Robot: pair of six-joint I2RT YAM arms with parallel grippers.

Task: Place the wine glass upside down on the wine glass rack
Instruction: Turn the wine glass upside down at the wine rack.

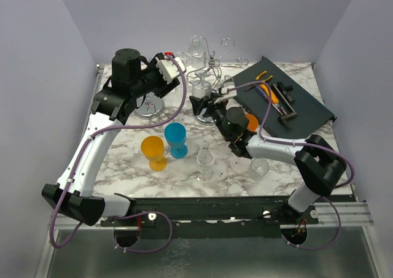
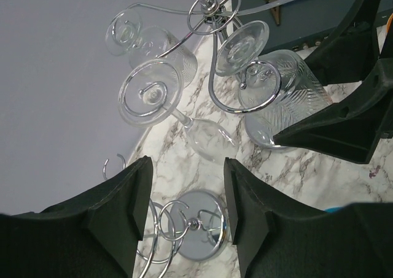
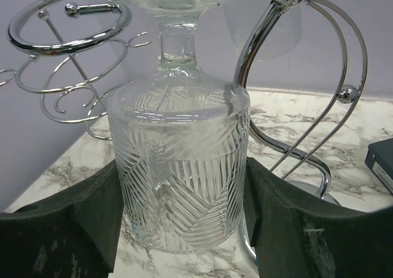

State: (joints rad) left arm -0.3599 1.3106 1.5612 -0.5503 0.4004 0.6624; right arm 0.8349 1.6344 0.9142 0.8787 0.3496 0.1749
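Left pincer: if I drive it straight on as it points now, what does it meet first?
Probably the bowl of the plain glass hanging on the rack, just past the gap of the open left pincer. Depth is unclear; it may instead reach the table.

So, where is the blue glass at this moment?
In the top view, the blue glass stands just left of centre, beside the orange glass on its left, with a clear glass to its right.

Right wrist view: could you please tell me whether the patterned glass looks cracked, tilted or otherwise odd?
Nothing stands out. The patterned glass is upside down and held straight between the fingers of the right gripper, with no visible cracks; the chrome rack stands beside it.
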